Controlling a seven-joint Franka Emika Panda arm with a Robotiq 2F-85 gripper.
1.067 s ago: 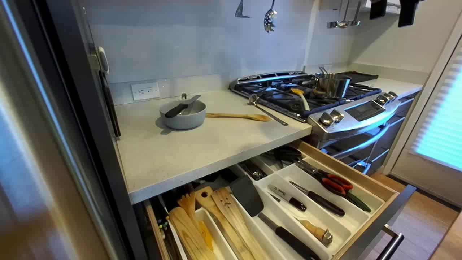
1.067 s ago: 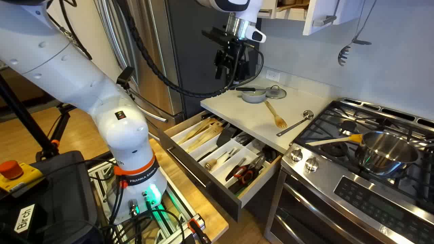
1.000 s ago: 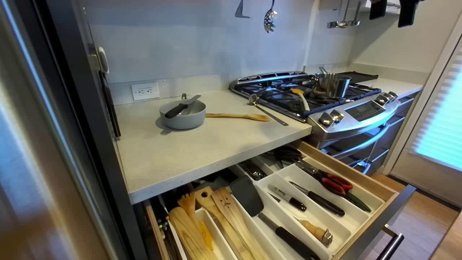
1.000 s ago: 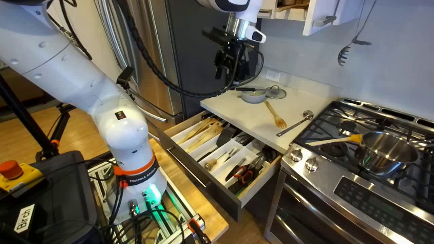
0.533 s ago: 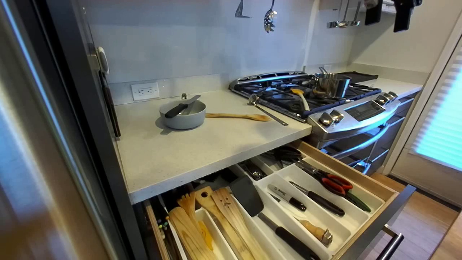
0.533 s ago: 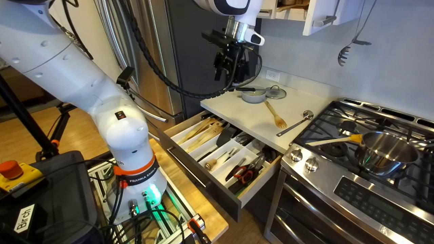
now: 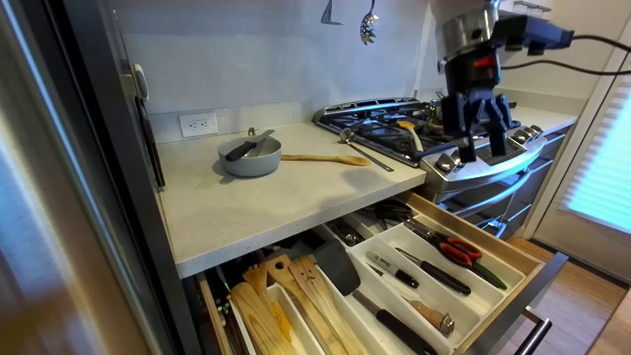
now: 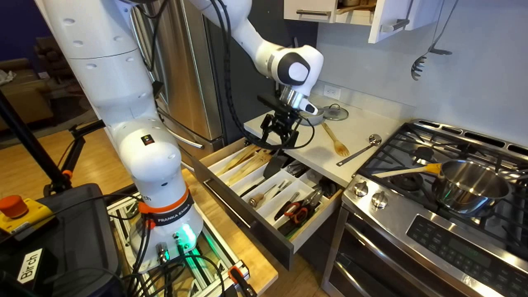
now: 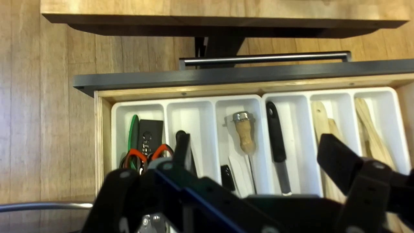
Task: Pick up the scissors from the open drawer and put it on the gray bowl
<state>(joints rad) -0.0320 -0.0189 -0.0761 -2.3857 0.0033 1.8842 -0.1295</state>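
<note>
Since the fingers [image 9: 339,163] have just come down over the open drawer [image 7: 493,241], the reach for the scissors [image 7: 442,241] seems begun. The fingers stand wide apart with nothing between them. The scissors lie unmoved in the drawer, toward the edge of the table [image 7: 296,212] by the stove [image 8: 416,206], so a shift that way and further lowering look called for before any grip. Near the back edge, the gray bowl [image 7: 252,165] waits with a black-handled utensil [image 7: 244,148] jutting over its rim, which could crowd the placing.
</note>
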